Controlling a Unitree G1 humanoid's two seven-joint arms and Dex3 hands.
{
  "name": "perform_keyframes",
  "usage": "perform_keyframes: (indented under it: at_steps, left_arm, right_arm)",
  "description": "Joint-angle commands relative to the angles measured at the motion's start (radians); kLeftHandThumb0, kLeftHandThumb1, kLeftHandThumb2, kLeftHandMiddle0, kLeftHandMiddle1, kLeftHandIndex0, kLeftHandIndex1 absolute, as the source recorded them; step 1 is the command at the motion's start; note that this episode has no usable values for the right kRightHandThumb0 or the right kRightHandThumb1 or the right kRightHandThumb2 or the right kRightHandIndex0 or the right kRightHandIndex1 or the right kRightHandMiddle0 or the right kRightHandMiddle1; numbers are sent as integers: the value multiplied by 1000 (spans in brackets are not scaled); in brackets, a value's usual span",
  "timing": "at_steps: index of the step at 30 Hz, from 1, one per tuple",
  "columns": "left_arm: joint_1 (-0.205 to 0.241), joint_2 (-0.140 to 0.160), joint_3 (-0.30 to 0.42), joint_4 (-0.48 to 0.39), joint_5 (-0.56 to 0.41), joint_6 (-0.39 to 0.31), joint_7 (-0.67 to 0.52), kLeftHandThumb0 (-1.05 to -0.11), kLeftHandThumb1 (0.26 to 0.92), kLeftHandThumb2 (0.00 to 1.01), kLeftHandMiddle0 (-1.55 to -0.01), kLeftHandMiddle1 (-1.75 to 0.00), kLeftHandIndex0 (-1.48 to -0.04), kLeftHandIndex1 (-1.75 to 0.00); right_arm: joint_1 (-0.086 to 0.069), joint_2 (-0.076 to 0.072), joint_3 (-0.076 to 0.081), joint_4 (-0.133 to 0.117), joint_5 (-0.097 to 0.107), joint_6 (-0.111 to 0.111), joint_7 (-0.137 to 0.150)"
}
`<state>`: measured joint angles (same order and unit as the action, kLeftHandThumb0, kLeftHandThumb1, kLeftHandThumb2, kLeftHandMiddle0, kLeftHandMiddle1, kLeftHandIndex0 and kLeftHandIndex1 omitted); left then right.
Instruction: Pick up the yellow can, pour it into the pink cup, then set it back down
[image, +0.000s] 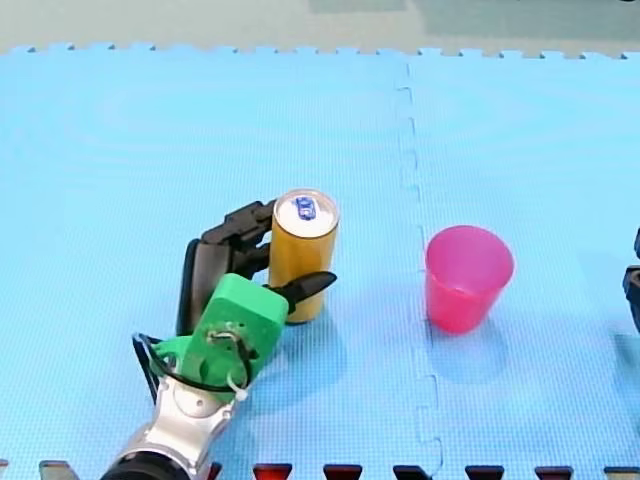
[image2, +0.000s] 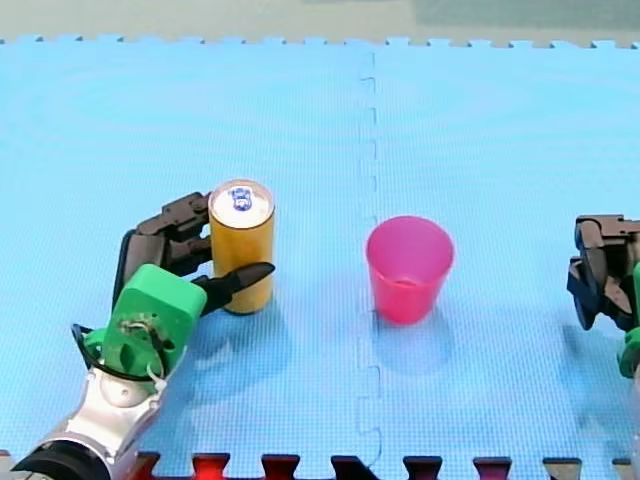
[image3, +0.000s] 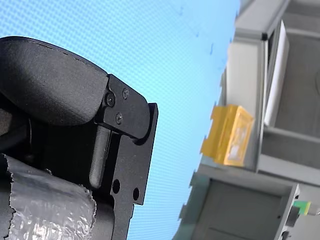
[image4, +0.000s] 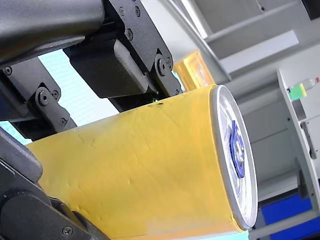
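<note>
The yellow can (image: 303, 262) stands upright on the blue foam mat (image: 200, 130), and the left hand (image: 232, 290) is closed around it: dark fingers (image4: 115, 65) wrap its far side and the thumb (image: 312, 284) crosses the near side low down. In the second wrist view the finger pads press straight onto the can's wall.

What worries me is that low thumb. With the hold sitting below the can's middle, I'd guess the top could tip away when the can is lifted or tilted. A thin can wall might also dent or slide if the squeeze is uneven. The pour is the other risk. The pink cup (image: 467, 278) stands well apart to the can's right, light and with nothing bracing it. A nudge from the can's rim or a knuckle would likely knock it over. Tilting too soon would put the liquid on the mat.

There is plenty of room. The mat is bare between can and cup, crossed only by a jigsaw seam (image: 410, 150) just beside the cup. Open mat runs far behind both, while the near edge lies close under the left arm. The right hand (image2: 603, 270) sits at the mat's right side beyond the cup, fingers curled and holding nothing.
</note>
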<state>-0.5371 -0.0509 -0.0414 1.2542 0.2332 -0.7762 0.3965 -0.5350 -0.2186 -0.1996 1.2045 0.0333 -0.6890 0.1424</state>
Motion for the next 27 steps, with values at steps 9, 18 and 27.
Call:
perform_keyframes:
  at_steps: [9, 18, 27]
  left_arm:
    - [16, 25, -14, 14, 35, -41, 37, -383, 829, 0, -1313, -11, -1188, -1]
    - [16, 32, -26, 24, 58, -52, 72, -380, 827, 0, -1315, -8, -1190, -1]
    - [14, 35, -25, 28, 60, -56, 74, -377, 824, 0, -1314, -5, -1192, -1]
  right_arm:
    - [-8, -10, -2, -1, 4, 6, 0]
    - [-17, -10, 3, 2, -2, 10, -5]
    - [-22, -11, 5, 5, -2, 14, -3]
